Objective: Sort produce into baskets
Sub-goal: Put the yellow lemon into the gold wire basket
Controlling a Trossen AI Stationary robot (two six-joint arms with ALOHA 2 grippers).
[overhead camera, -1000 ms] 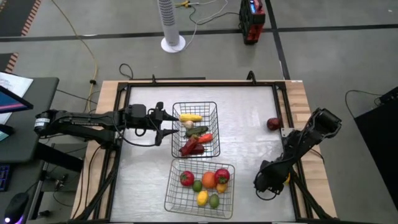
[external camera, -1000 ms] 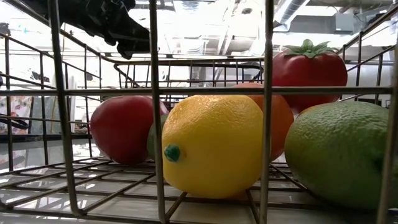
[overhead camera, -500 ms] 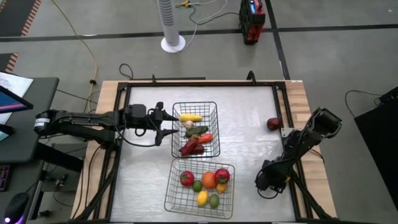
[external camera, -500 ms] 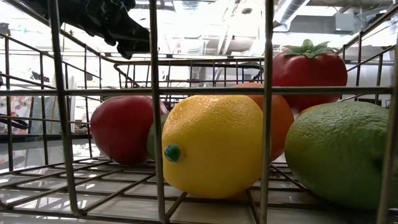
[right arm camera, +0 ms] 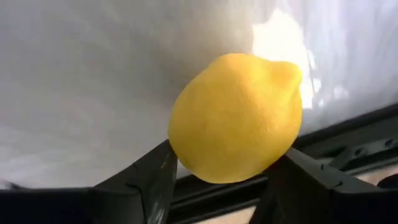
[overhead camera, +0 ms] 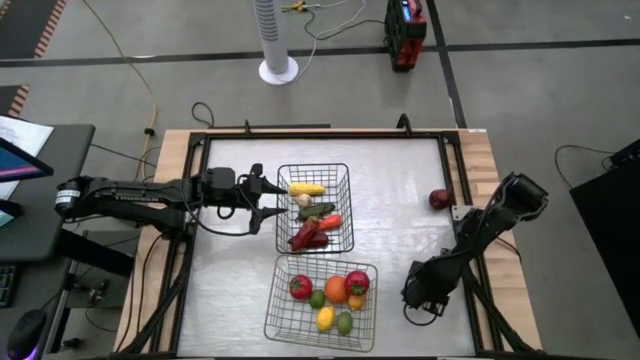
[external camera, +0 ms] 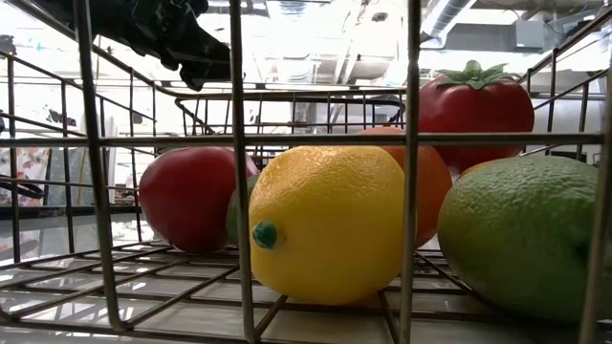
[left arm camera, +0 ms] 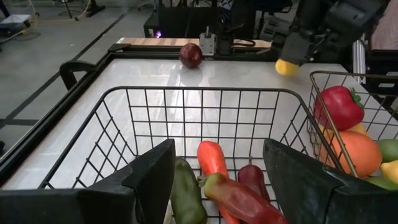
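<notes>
Near the counter's (overhead camera: 400, 200) right edge, the right hand (overhead camera: 422, 292) grips a yellow lemon (right arm camera: 236, 118) between its fingers. Left hand (overhead camera: 268, 200) hovers wide by the far basket (overhead camera: 345, 175) of vegetables; fruit fills the near basket (overhead camera: 275, 310).

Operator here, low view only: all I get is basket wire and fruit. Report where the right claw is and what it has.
Observer: The right claw is over the near right part of the white table, closed on a yellow toy lemon.
Operator: Now give me the left claw.
Observer: The left claw hangs open and empty at the left rim of the far dark wire basket.
Operator: List anything unsorted.
Observer: One dark red round fruit lies loose on the table by its right edge.
</notes>
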